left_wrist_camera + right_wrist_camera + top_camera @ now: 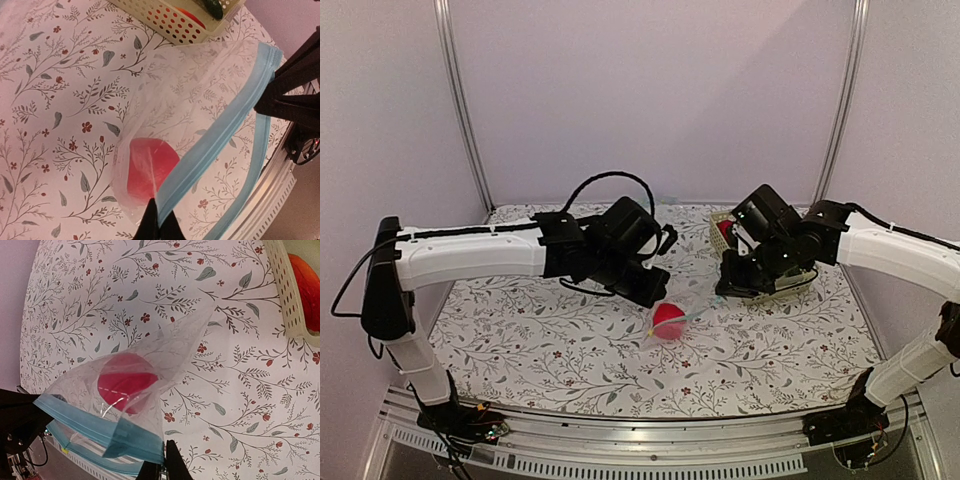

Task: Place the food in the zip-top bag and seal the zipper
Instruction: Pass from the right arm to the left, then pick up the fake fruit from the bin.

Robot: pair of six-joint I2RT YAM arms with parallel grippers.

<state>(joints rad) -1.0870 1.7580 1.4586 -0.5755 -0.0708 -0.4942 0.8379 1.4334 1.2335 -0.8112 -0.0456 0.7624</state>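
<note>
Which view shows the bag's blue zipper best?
Left wrist: the zipper runs diagonally across the frame, large and sharp, with both lips visible. Right wrist shows a shorter stretch at lower left. Top external shows only a thin blue sliver beside the red fruit.

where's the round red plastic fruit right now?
The round red fruit sits inside the clear crinkly zip-top bag, mid-table in the top view, held between the left gripper and right gripper, in front and to the left of the cream perforated basket.

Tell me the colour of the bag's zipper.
The zipper is light blue, clearest in the left wrist view.
</note>
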